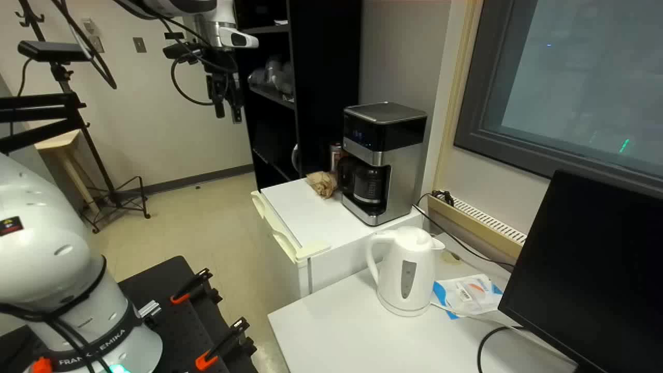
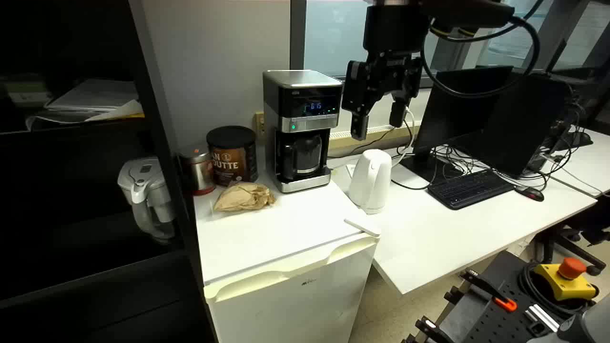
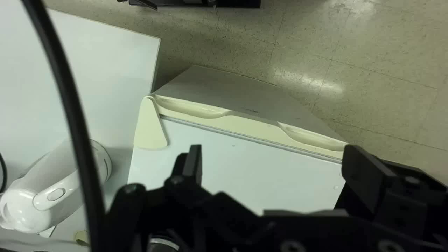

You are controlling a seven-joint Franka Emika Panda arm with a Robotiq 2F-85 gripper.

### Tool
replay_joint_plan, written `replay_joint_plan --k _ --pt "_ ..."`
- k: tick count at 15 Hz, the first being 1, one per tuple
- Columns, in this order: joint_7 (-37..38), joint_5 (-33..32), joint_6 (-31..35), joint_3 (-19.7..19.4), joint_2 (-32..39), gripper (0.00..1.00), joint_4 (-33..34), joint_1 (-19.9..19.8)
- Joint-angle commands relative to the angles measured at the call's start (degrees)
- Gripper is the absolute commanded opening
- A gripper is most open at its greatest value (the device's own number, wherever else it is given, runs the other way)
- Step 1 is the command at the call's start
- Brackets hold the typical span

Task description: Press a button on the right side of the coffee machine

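The coffee machine (image 1: pixel 406 176) is a boxy black and silver drip maker with a dark carafe (image 2: pixel 307 155). It stands upright on the white mini fridge and shows in both exterior views. Its front panel (image 2: pixel 312 105) has a lit blue display, a silver strip of small buttons (image 2: pixel 312 118) below it, and green lights at left and right. My gripper (image 2: pixel 379 121) is open, empty and pointing down, in the air well apart from the machine. It also hangs high in an exterior view (image 1: pixel 228 113). In the wrist view its spread fingers (image 3: pixel 273 154) frame the fridge top.
The white kettle (image 1: pixel 406 272) stands on the desk beside the fridge (image 2: pixel 286 228). A brown paper bag (image 2: pixel 245 196), a dark coffee can (image 2: pixel 232 159) and a metal canister (image 2: pixel 198 171) sit left of the machine. A black shelf (image 1: pixel 331 77) and a monitor (image 1: pixel 585 259) flank the area.
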Motion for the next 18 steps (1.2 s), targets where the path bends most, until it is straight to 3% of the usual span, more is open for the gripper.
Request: replay_joint_plan --k 1,9,18 --pt "0.2 -0.2 -0.1 -0.6 0.1 1.00 0.2 0.7" --pt "-0.4 -0.3 -0.3 -0.7 0.3 1.00 0.2 0.7" --pt "-23.9 -11.4 -1.0 -3.8 2.7 1.00 -1.7 1.5"
